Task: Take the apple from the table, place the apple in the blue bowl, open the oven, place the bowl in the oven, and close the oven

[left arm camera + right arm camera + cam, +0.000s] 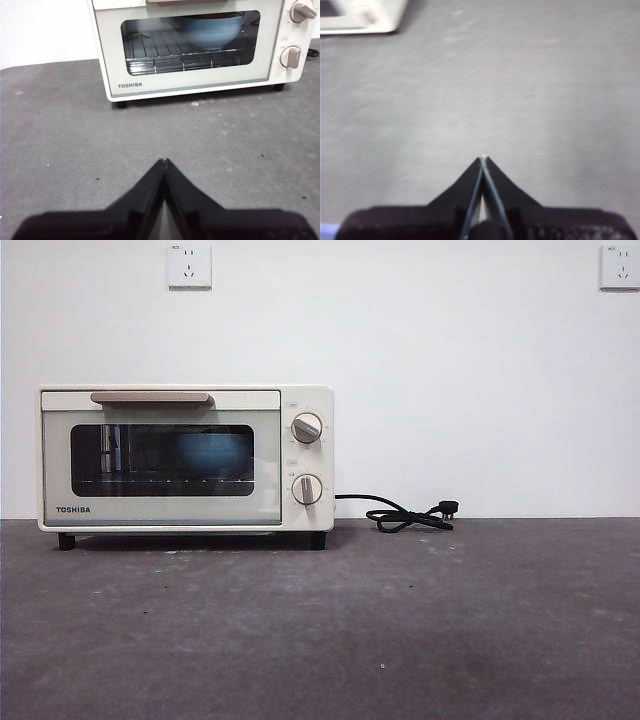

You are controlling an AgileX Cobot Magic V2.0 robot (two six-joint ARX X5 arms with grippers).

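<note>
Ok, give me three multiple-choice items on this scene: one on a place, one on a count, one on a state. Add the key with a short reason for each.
1. Where is the blue bowl?
A. On the table in front of the oven
B. Inside the oven, on the wire rack
C. On top of the oven

2. How many round knobs does the oven have?
A. One
B. Two
C. Four

3. How is the oven door?
A. Shut
B. Wide open
C. Taken off

Key:
1 B: the bowl shows through the dark glass, resting on the rack.
2 B: one knob sits above the other on the oven's side panel.
3 A: the door lies flush with the oven's front, handle at the top, and both the left gripper and the right gripper are shut, clear of it above the table.
</note>
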